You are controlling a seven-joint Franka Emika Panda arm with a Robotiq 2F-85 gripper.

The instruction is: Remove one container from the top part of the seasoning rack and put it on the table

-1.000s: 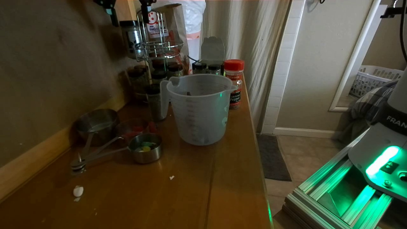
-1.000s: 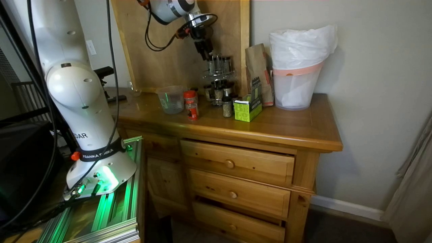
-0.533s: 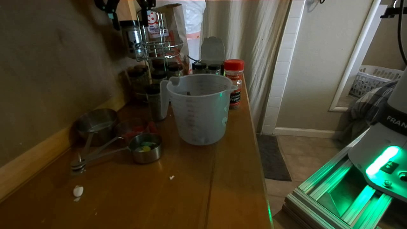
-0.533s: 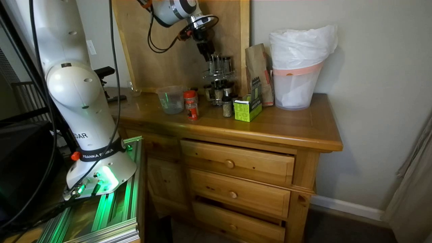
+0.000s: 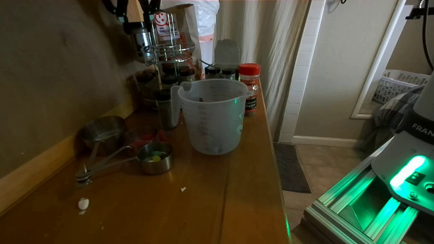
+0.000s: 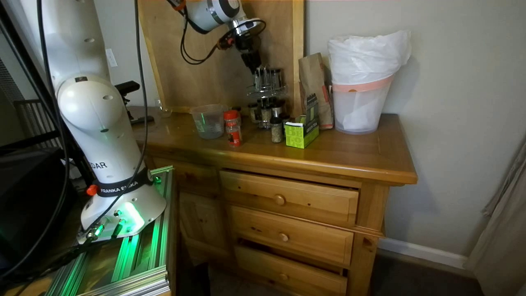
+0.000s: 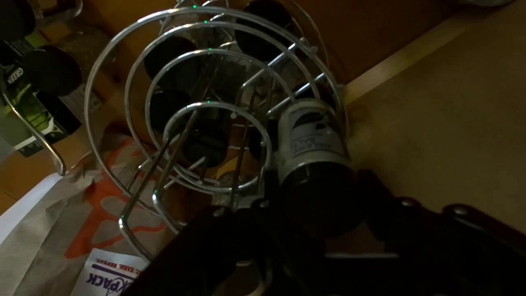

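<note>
The seasoning rack (image 5: 170, 62), silver wire with tiers of dark-lidded jars, stands on the wooden table (image 5: 190, 213) against the wall. On its top tier, wall side, is a glass container (image 5: 141, 42) with a black lid. The label on this container (image 7: 314, 133) reads celery salt in the wrist view. My gripper (image 5: 138, 26) comes down from above, a finger on each side of the lid and pressed to it. In the dark wrist view the gripper (image 7: 318, 185) likewise straddles the black lid. The container is upright and still in the rack.
A translucent measuring jug (image 5: 215, 118), a red-capped pepper bottle (image 5: 250, 89) and metal measuring cups (image 5: 156, 164) stand in front of the rack in an exterior view. A green box (image 6: 301, 135), paper bag (image 6: 315, 92) and lined bin (image 6: 361, 98) stand beside it.
My gripper has come down a little over the container, and its fingers have moved inward from apart to pressing on the black lid. The container and rack have not moved.
</note>
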